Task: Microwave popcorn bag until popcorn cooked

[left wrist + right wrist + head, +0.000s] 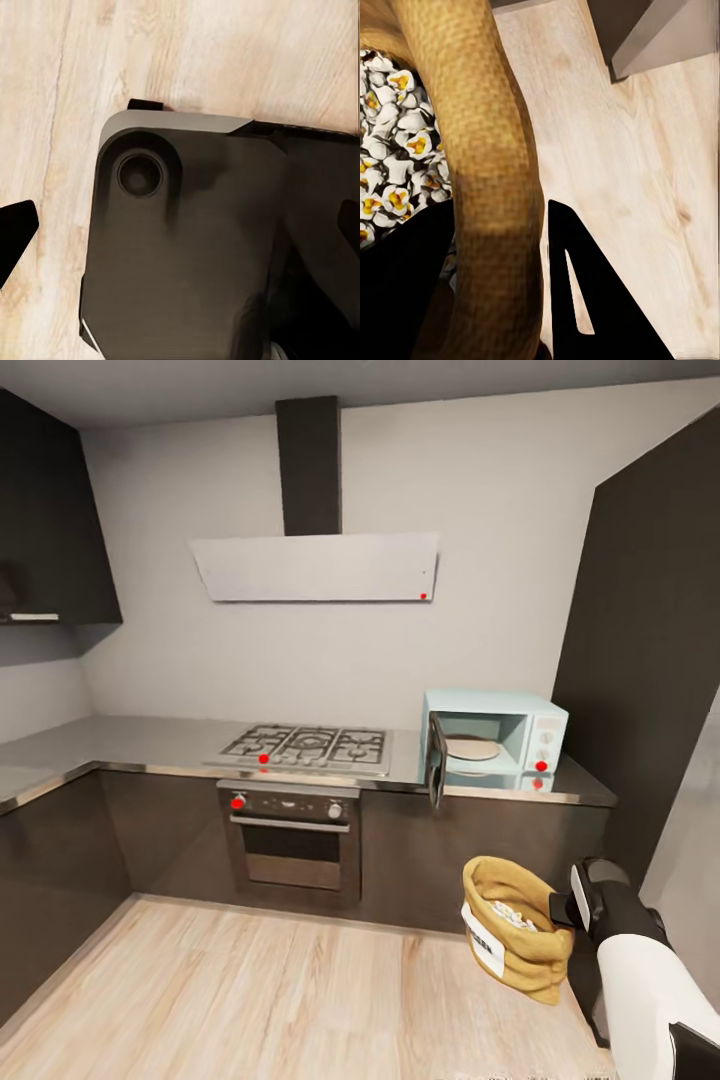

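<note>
The mustard-tan popcorn bag point(515, 950) hangs above the wooden floor at the lower right, my right gripper point(565, 905) shut on its thick rolled rim. In the right wrist view the rim point(491, 172) runs between the two black fingers point(585, 300), with white-and-yellow popcorn point(394, 165) heaped inside. The mint-blue microwave point(495, 740) stands on the grey countertop point(150, 745) at the right end, its dark door point(436, 760) swung open and its turntable bare. My left gripper point(180, 232) is open over the robot's dark base, its fingertips point(15, 232) wide apart.
A gas hob point(305, 747) sits in the worktop above a black-fronted oven point(292, 840), under a pale range hood point(315, 567). A tall dark cabinet point(640, 660) rises right of the microwave. Dark lower cabinets line the L-shaped counter; light wooden floor point(250, 1000) lies in front.
</note>
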